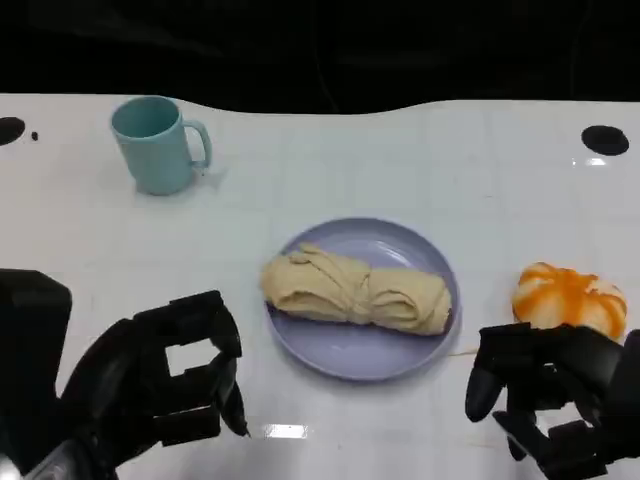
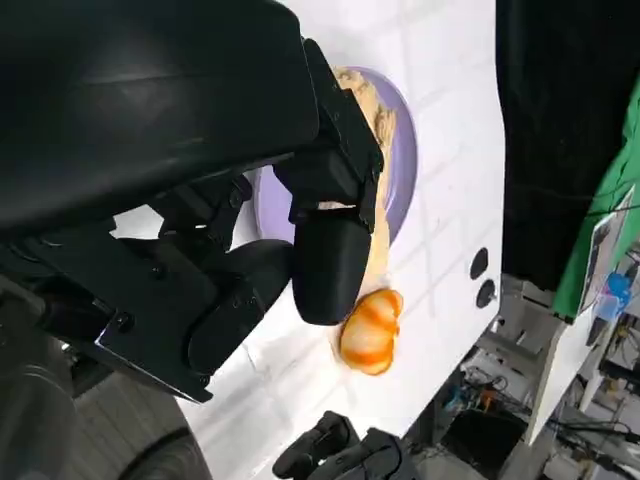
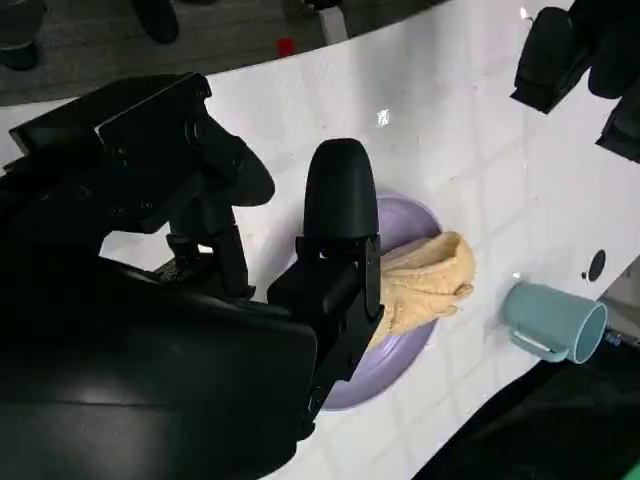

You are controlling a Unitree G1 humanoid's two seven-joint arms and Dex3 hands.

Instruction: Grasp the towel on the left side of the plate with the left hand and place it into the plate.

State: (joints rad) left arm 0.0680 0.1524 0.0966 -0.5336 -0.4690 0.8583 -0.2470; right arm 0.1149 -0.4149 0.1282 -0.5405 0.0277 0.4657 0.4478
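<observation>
Crumpled beige cloth towel (image 1: 355, 292) sits in the round lilac plate (image 1: 375, 355), just right of the empty, closed left hand (image 1: 165, 375).

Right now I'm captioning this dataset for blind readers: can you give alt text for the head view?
A rolled beige towel lies in a lavender plate at the middle of a white table. A teal mug stands at the far left, an orange-and-white pumpkin right of the plate. The left hand and right hand hold nothing.
</observation>
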